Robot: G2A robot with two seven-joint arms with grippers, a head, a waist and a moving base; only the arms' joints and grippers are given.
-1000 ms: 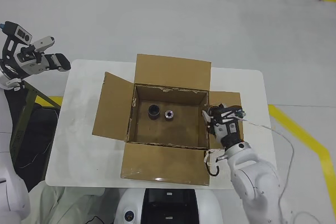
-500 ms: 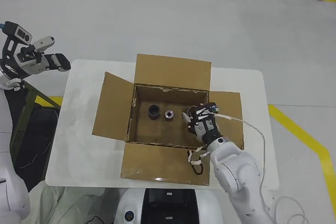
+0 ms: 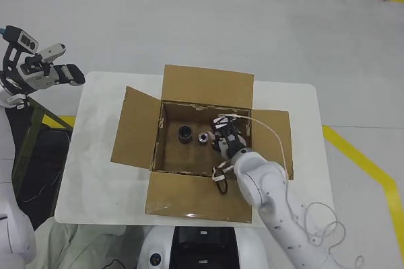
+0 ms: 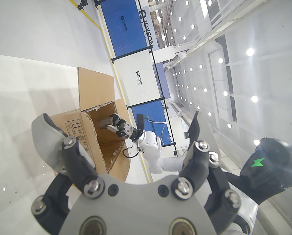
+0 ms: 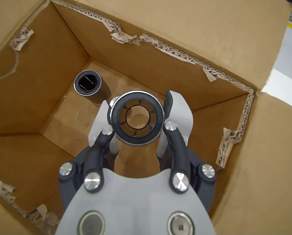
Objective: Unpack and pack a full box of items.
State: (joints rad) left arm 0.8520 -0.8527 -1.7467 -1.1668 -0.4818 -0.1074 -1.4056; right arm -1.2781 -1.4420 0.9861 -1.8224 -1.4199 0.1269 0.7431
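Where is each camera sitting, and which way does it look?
Top view: above the arms, facing down at box and table; left arm, right arm show.
Left wrist view: beside the table, facing sideways at the box, past open left fingers.
Right wrist view: over the box, facing in; right fingers hold a bearing.
Shared: all three see the box and right fingers.

Up-arrow marks [image 4: 75, 125] on the box [image 4: 95, 89] side — green bolt [image 4: 256, 162] on dark cap [image 4: 274, 174] — lettered panels [image 4: 126, 30] behind.
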